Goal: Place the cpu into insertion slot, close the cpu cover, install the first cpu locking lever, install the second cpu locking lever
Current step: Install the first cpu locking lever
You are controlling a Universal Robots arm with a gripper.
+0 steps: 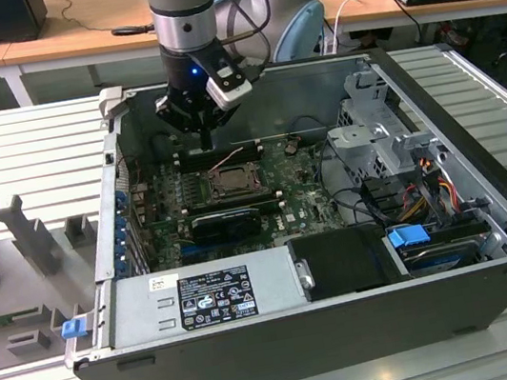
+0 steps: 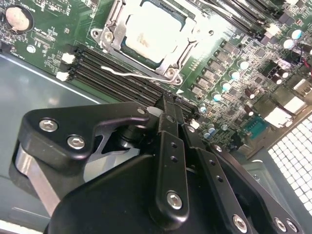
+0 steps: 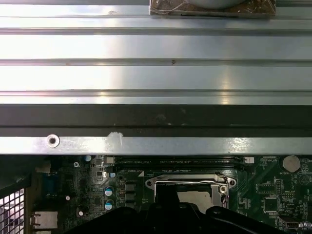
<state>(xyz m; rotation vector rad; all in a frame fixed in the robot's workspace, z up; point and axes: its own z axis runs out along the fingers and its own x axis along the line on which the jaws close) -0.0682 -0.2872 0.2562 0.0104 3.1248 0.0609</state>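
Inside the open computer case [image 1: 350, 314], the claw [image 2: 170, 105] is hovering empty, fingers pressed together, near the cpu [image 2: 148, 29], which the cpu cover [image 2: 181, 48] is apparently framing to hold it seated.

Ribbed metal bench [image 1: 24, 140]; open computer case [image 1: 334, 331] on it; grey fixture [image 1: 23, 226] alongside.

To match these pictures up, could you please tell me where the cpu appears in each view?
Exterior view: cpu left of centre, below the gripper.
Second wrist view: cpu beyond the memory slots, past the gripper.
First wrist view: cpu nearer the camera than the memory slots.
Shared landmark: the black memory slots alongside the cpu.
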